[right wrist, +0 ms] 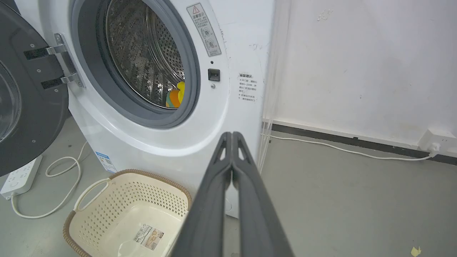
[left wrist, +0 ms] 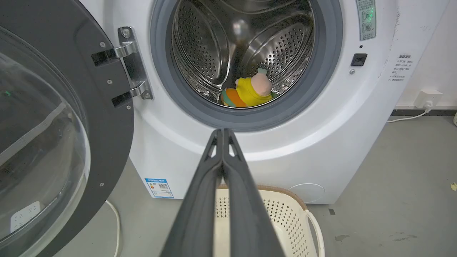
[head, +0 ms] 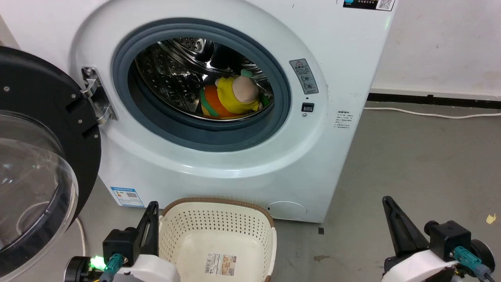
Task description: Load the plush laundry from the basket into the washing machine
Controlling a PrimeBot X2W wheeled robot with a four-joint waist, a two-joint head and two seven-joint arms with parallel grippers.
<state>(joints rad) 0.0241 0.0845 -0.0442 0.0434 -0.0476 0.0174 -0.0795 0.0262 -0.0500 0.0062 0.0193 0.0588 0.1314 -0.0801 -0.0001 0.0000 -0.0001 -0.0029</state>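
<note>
The plush laundry (head: 231, 98), a doll with pink head, yellow top and orange body, lies inside the steel drum of the washing machine (head: 235, 168), just behind the grey ring. It appears again in the left wrist view (left wrist: 250, 93) and partly in the right wrist view (right wrist: 175, 97). The cream basket (head: 219, 235) stands on the floor before the machine with nothing in it but its label. My left gripper (head: 152, 205) is shut beside the basket's left rim. My right gripper (head: 387, 200) is shut over the floor at right. Both hold nothing.
The black-framed domed door (head: 39, 156) hangs open at the left, close to my left arm. A white cable (head: 430, 114) runs along the wall base, and a power strip (right wrist: 19, 178) with cord lies left of the basket. Grey floor (head: 411, 164) stretches right.
</note>
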